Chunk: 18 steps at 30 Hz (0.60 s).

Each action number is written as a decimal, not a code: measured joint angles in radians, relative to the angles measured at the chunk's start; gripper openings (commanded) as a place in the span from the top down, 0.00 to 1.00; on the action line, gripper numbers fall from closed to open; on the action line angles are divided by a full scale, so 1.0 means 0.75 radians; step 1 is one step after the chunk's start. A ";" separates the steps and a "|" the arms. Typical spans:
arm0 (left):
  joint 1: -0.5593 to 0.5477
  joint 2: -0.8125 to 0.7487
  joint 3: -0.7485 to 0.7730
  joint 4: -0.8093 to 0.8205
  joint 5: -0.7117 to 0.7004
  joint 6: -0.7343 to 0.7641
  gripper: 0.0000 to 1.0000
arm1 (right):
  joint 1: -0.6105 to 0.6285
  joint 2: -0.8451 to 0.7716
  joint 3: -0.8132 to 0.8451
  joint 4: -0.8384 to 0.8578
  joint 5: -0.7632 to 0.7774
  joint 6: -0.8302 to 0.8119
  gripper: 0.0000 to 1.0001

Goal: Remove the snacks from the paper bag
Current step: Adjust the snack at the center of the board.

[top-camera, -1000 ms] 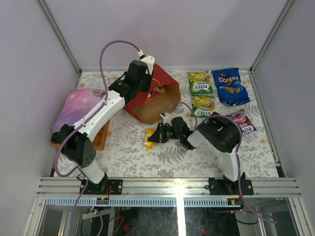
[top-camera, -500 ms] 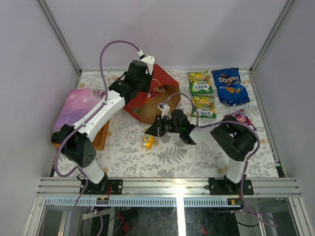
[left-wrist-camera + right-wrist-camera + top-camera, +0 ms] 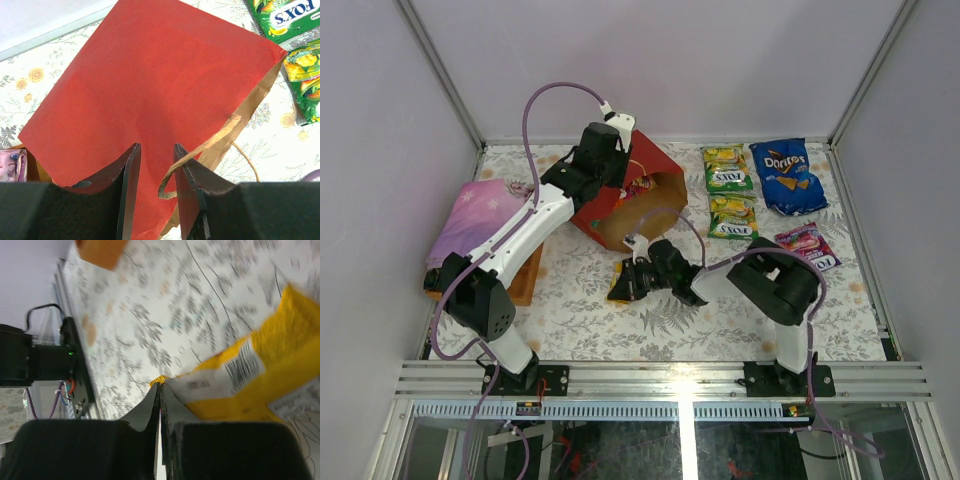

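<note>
The red paper bag (image 3: 655,160) is seen lying tilted near the middle of the table's (image 3: 570,310) far edge, its brown mouth turned toward the front and slightly right. A packet inside the mouth (image 3: 640,186) can just be made out. The bag's upper wall is beneath the left gripper (image 3: 156,147), whose fingers are set narrowly with red paper seen between them and a handle (image 3: 200,150) looped beside one finger. The fingers of the right gripper (image 3: 160,386) are pressed fully together, their tips laid against the edge of a small yellow packet (image 3: 280,355) that lies on the table just in front of the bag's mouth; whether any of the packet is pinched cannot be told. A blue Doritos bag (image 3: 785,175) is laid in the far right corner, with two green Fox's packets (image 3: 727,168) (image 3: 732,216) just left of it. A pink packet (image 3: 807,247) is placed near the right edge. A pink-purple cloth (image 3: 475,215) is spread over a wooden tray (image 3: 525,282) at the left edge.
</note>
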 measured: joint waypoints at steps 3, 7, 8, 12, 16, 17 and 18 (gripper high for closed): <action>0.000 0.000 0.000 0.000 0.001 0.000 0.67 | 0.008 0.081 -0.002 -0.061 0.002 0.015 1.00; 0.000 0.000 0.000 0.000 0.001 0.000 0.67 | 0.007 0.090 0.027 -0.138 0.009 0.013 1.00; 0.000 0.000 0.000 0.000 0.001 0.000 0.67 | 0.007 0.090 0.044 -0.163 0.013 0.009 1.00; 0.000 0.000 0.000 0.000 0.000 0.000 0.67 | 0.007 0.092 0.099 -0.211 0.017 0.005 1.00; 0.000 0.000 0.000 0.000 0.000 0.000 0.67 | 0.007 0.081 0.111 -0.222 0.008 0.008 1.00; 0.000 0.000 0.000 0.000 0.000 0.000 0.67 | 0.007 0.065 0.111 -0.239 0.008 0.001 1.00; 0.000 0.000 0.000 0.000 0.000 0.000 0.67 | 0.007 0.038 0.111 -0.257 0.010 -0.010 0.96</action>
